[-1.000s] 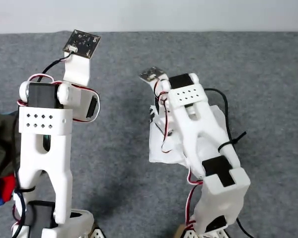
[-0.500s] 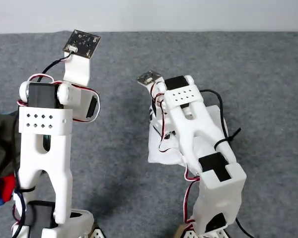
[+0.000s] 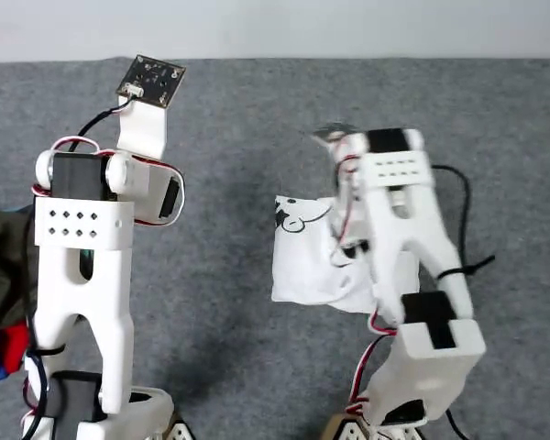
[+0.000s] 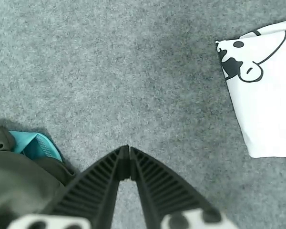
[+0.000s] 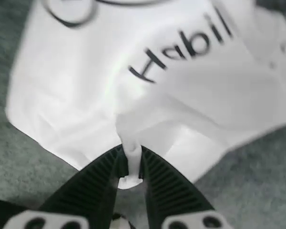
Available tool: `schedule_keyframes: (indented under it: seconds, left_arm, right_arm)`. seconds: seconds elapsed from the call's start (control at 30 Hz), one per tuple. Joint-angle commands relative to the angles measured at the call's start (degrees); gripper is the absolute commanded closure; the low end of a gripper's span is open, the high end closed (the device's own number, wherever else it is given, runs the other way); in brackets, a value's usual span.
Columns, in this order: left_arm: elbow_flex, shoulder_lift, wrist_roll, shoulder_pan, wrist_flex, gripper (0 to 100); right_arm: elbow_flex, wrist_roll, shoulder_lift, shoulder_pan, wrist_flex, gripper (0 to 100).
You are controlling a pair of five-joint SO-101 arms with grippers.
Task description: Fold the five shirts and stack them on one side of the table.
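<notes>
A grey, felt-like mat [image 3: 229, 110] covers the table from side to side. Its short nap is flecked and mottled with lighter and darker patches, which the left wrist view shows most closely. In the high view a plain pale band [image 3: 348, 27] runs straight along the mat's far edge; whether it is a wall or bare tabletop cannot be told. At the near edge of that view sit two small tan corners, one [image 3: 334, 428] right of the middle and another [image 3: 178, 433] further left.
</notes>
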Motion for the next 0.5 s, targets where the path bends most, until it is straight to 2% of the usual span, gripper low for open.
schedule_keyframes:
  seconds: [0.0,0.23,0.47]
  left_arm:
    - [-0.13,-1.49,-0.44,0.00,-0.79,100]
    - [-0.13,-1.49,-0.44,0.00,-1.58,100]
    - [-0.13,-1.49,-0.44,0.00,-1.67,100]
  right_arm:
    - [-2.29,0.09,-3.38,6.37,2.86,98.9]
    - [0.97,5.63,-3.65,12.62,3.21,98.3]
    - [1.85,5.45,-4.88,14.64,3.82,76.4]
